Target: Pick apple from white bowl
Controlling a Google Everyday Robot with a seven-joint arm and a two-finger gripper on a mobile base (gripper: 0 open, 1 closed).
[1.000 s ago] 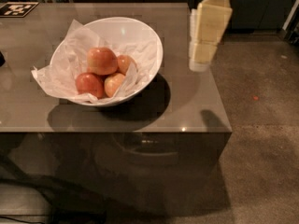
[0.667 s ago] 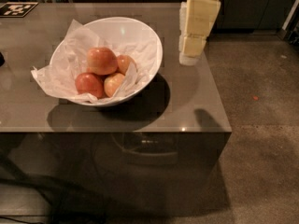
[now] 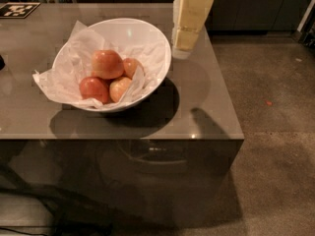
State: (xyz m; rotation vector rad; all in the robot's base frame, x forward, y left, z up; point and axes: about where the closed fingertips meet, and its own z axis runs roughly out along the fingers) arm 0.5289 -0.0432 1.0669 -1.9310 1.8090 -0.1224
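Observation:
The white bowl (image 3: 157, 48), lined with crumpled white paper, stands on the grey table. In it lies the apple (image 3: 107, 64), the largest one, pinkish-red with a yellowish blush, on top at the middle. A darker red apple (image 3: 93, 88), a small pale apple (image 3: 119, 88) and an orange-red one (image 3: 130, 67) lie around it. My gripper (image 3: 181, 47), cream-coloured, hangs from the top edge just right of the bowl's rim, above the table and higher than the apples.
The grey table (image 3: 206, 107) ends at a front edge and a right edge close to the bowl. A black-and-white marker tag (image 3: 18, 9) lies at the back left corner. Dark cabinets stand behind, and speckled floor (image 3: 275, 132) lies to the right.
My gripper has moved left, from over the table's right edge to right beside the bowl's rim. The bowl and apples have not moved.

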